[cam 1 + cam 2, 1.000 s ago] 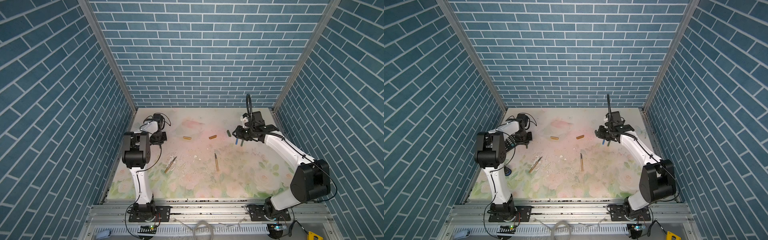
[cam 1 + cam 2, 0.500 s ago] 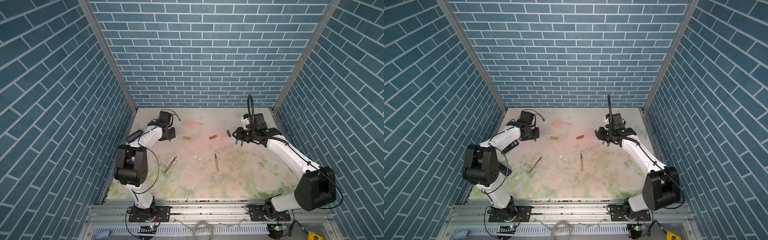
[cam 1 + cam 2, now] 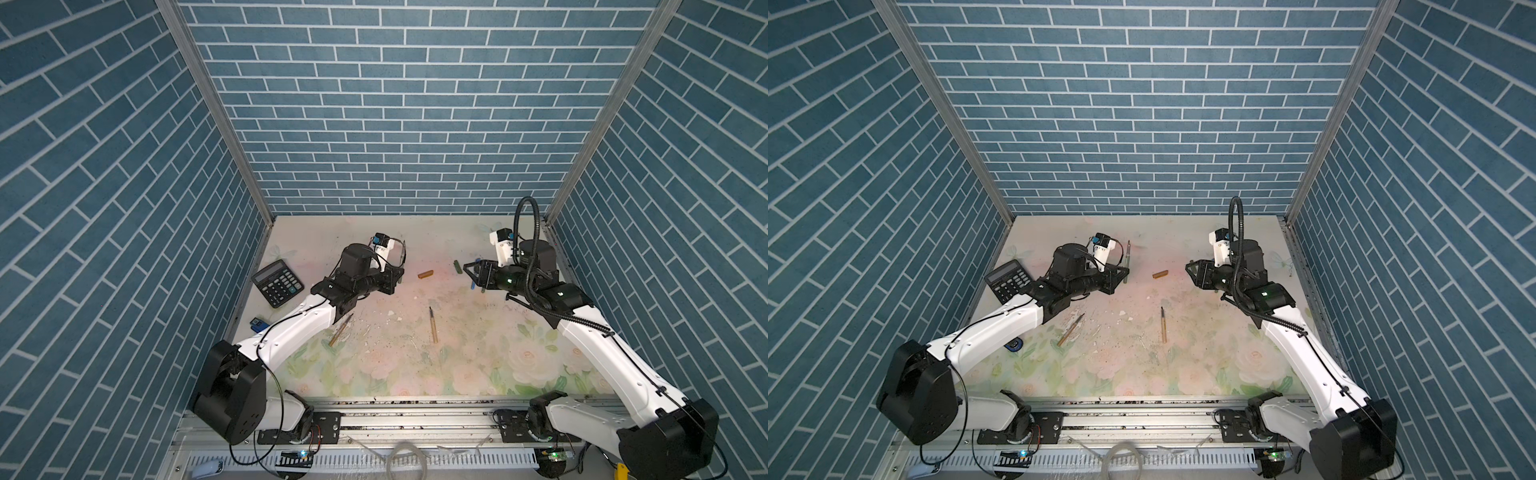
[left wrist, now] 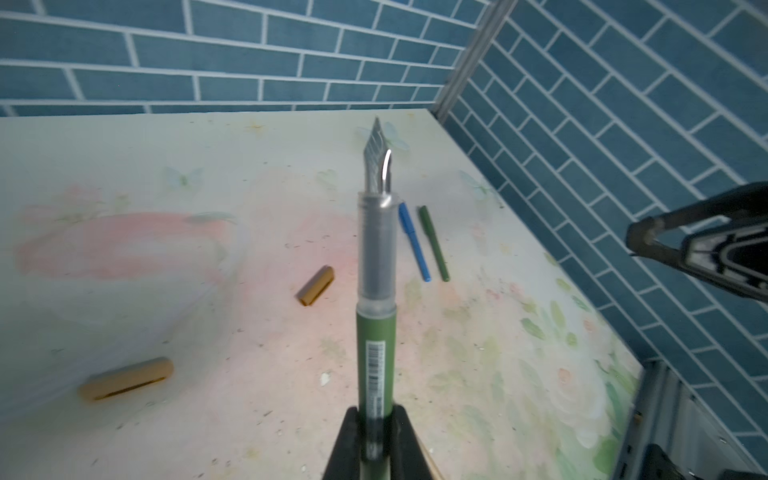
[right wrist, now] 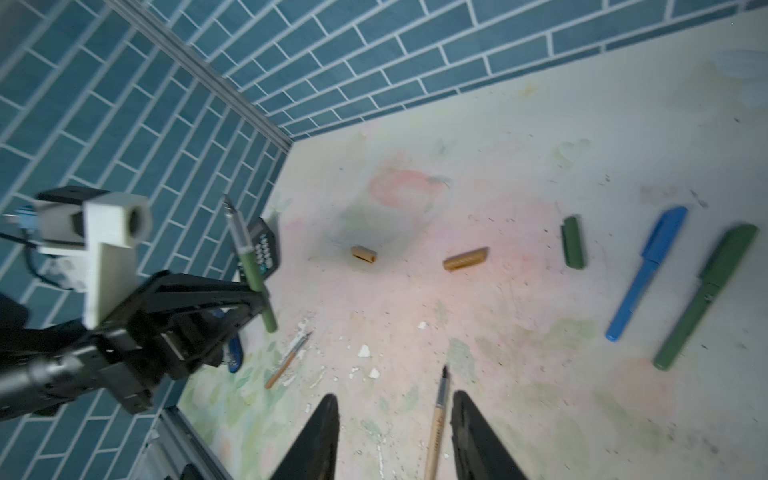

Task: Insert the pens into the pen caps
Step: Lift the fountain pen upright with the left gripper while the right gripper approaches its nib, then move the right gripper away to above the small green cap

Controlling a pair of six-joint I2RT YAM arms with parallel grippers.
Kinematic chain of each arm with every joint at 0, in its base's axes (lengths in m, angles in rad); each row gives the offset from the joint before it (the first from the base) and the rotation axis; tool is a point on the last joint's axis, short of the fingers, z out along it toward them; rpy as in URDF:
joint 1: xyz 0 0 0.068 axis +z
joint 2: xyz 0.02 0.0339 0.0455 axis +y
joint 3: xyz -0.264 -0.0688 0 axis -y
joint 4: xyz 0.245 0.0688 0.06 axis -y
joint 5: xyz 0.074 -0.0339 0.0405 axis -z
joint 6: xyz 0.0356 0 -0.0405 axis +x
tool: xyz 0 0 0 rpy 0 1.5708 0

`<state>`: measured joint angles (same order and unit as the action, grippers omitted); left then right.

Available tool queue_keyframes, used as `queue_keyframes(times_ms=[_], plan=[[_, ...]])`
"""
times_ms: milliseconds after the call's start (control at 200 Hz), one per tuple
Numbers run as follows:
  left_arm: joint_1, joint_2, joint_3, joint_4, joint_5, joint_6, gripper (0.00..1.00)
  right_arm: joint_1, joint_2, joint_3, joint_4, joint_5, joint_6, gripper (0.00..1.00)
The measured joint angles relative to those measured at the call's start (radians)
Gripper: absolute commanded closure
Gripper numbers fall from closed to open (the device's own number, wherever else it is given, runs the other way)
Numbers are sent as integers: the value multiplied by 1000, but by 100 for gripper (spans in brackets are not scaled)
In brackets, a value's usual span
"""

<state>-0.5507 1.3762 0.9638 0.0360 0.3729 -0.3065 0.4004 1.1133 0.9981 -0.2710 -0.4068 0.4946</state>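
My left gripper is shut on a green pen, held upright with its clear section and metal nib bare; it also shows as the green pen in a top view. My right gripper is open and empty, above the mat at the right. On the mat lie a tan-gold cap, an orange-brown cap, a dark green cap, and two tan pens. A capped blue pen and a capped green pen lie side by side.
A black calculator lies by the left wall, with a small blue object nearer the front. White flakes and crumbs dot the floral mat. Brick walls close in the table on three sides.
My left arm has swung from the left wall toward the middle, carrying the green pen. My right gripper's jaws have opened wider, and it has risen and tilted.
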Motion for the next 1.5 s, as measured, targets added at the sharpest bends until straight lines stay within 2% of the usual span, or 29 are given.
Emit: queue_keyframes(times_ms=[220,520,925,1010,1175,1215,1295,1325,1385,1500], plan=[[-43,-4,0,79,96,-16,100,95,66,5,187,-81,56,49],[-45,-8,0,104,127,-24,100,208,199,76,266,-96,60,50],[-46,-16,0,106,150,-26,100,220,298,111,344,-89,111,67],[-45,-16,0,105,152,-26,100,223,313,123,346,-97,116,79],[-43,-19,0,105,152,-26,100,226,316,130,348,-98,124,94],[-43,-19,0,105,153,-26,93,227,315,130,347,-96,124,97],[-43,-19,0,104,153,-23,67,227,315,130,347,-94,126,100],[-44,-19,0,104,156,-20,62,228,315,130,347,-94,129,100],[-46,-19,0,102,161,-22,59,230,315,130,348,-94,130,100],[-45,-19,0,94,167,-19,59,231,312,130,353,-94,130,100]])
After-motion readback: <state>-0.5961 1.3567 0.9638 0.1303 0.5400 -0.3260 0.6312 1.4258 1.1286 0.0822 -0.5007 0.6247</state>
